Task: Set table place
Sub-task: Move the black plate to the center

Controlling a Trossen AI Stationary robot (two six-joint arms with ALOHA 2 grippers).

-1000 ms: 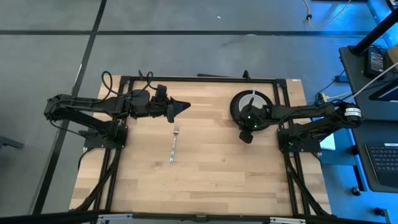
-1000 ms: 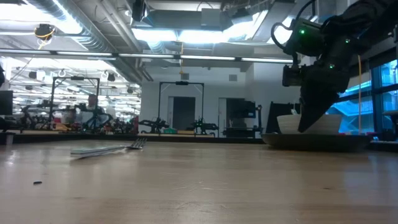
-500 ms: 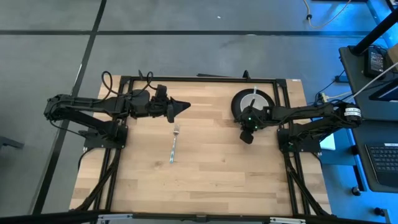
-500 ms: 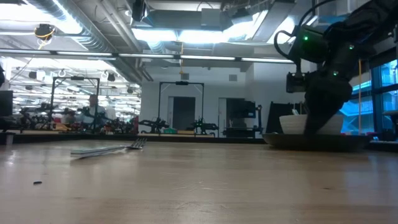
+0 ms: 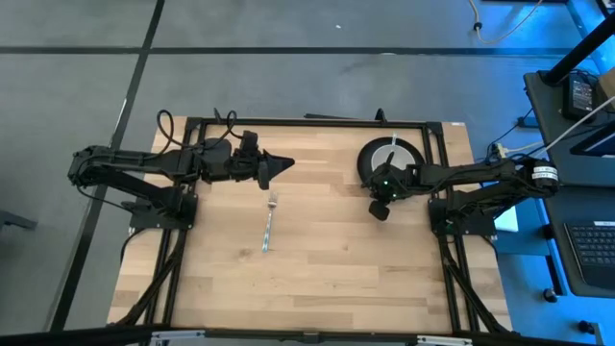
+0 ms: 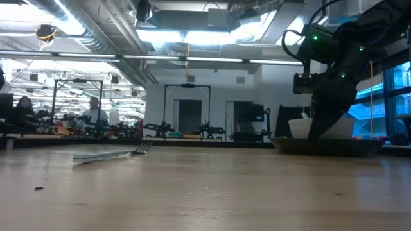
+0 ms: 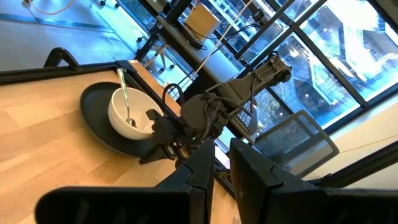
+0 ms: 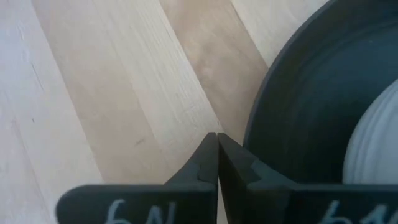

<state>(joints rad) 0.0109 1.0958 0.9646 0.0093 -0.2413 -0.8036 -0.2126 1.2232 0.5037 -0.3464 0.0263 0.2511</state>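
On the pale wood table (image 5: pixel 327 279) a round black plate (image 5: pixel 366 160) rests near the far right corner. A white bowl (image 5: pixel 395 157) sits on it, with a silver spoon (image 5: pixel 393 141) leaning inside. A silver fork (image 5: pixel 269 223) lies flat left of centre, also seen in the low view (image 6: pixel 112 154). My right gripper (image 5: pixel 381 192) is shut and points down at the plate's near-left rim (image 8: pixel 261 134). My left gripper (image 5: pixel 288 164) hovers far of the fork, pointing toward the plate (image 7: pixel 99 121), with a narrow gap between its fingers. My right gripper's shut fingertips (image 8: pixel 211 146) come from above, pointing down, and stand right beside the outer edge of the plate's near-left rim (image 8: pixel 261 134) at table height. I cannot tell whether they touch the rim.
Black frame rails (image 5: pixel 307 121) edge the table. The near half of the tabletop (image 5: pixel 317 288) holds nothing but the fork's handle end. Beyond the table's right side are a desk with a laptop (image 5: pixel 591 240) and cables.
My right gripper, slightly open before and now shut, has shifted a little toward the table's right edge along the plate's rim, then eased back slightly. The left arm, the fork and the bowl look unchanged.
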